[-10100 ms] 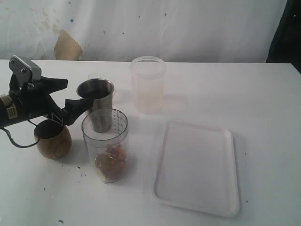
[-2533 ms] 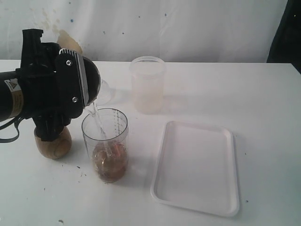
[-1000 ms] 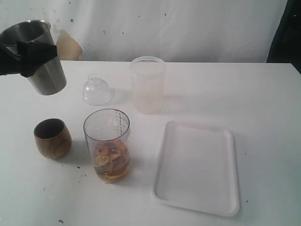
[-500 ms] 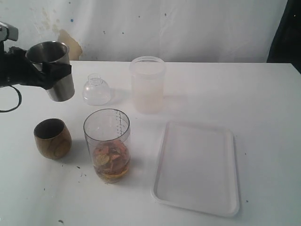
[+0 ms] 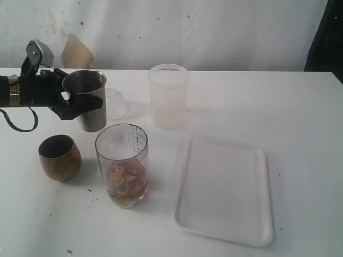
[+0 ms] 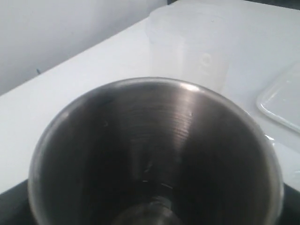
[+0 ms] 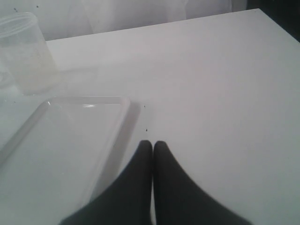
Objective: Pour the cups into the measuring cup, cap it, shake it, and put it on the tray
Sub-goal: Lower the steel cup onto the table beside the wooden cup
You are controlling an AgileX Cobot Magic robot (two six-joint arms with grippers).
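- Exterior view: the measuring cup (image 5: 121, 165) stands near left on the desk (image 5: 278, 107), uncapped, with fruit and liquid inside.
- My left hand (image 5: 68, 103) clasps the steel tumbler (image 5: 90, 101) upright just behind it, and the tumbler looks empty.
- Capping, shaking and the tray (image 5: 225, 187) to the right remain, I judge.
- My right hand (image 7: 152, 150) is pressed together.

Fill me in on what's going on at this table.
The left gripper holds the steel tumbler upright, behind the wooden cup and the measuring cup; the tumbler looks empty inside. The measuring cup stands uncapped, with brownish liquid and fruit pieces at its bottom. A clear dome lid sits on the table behind the tumbler. The right gripper is shut, idle near the tray, which has nothing on it.
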